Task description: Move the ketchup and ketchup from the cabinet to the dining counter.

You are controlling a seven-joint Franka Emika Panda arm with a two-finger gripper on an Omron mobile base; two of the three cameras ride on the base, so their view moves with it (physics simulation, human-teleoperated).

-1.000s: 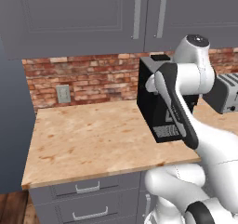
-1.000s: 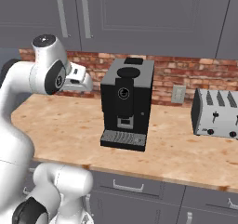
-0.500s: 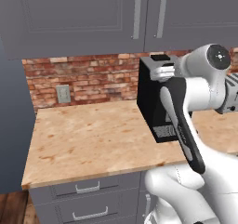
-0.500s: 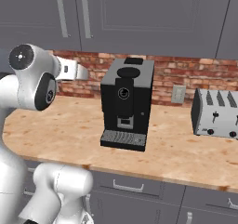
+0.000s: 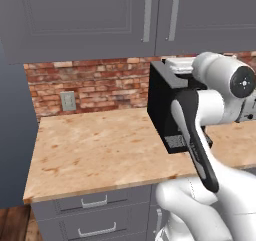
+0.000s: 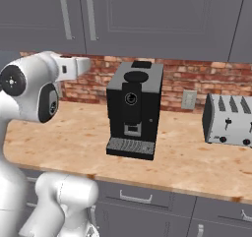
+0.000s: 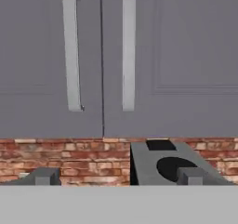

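Claw (image 7: pixel 116 176): your jaws gape empty, aimed at the handles.
Cabinet (image 7: pixel 162 56): at twelve o'clock, doors closed, hiding any ketchup.

coffee machine (image 6: pixel 133 110): on wall counter (image 6: pixel 197 164) | toaster (image 6: pixel 230 119): right | outlet (image 5: pixel 68 101): brick wall (image 5: pixel 105 85)

Grey cabinet (image 7: pixel 162 56) with silver handles (image 7: pixel 70 51), red brick wall (image 5: pixel 100 85), black coffee machine (image 6: pixel 134 108), beige marbled counter (image 5: pixel 100 150)

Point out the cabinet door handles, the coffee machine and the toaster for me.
cabinet door handles (image 7: pixel 70 51): hand view, middle of the left silver bar.
coffee machine (image 6: pixel 133 108): right base view, its black front face.
toaster (image 6: pixel 228 120): right base view, its silver front side.
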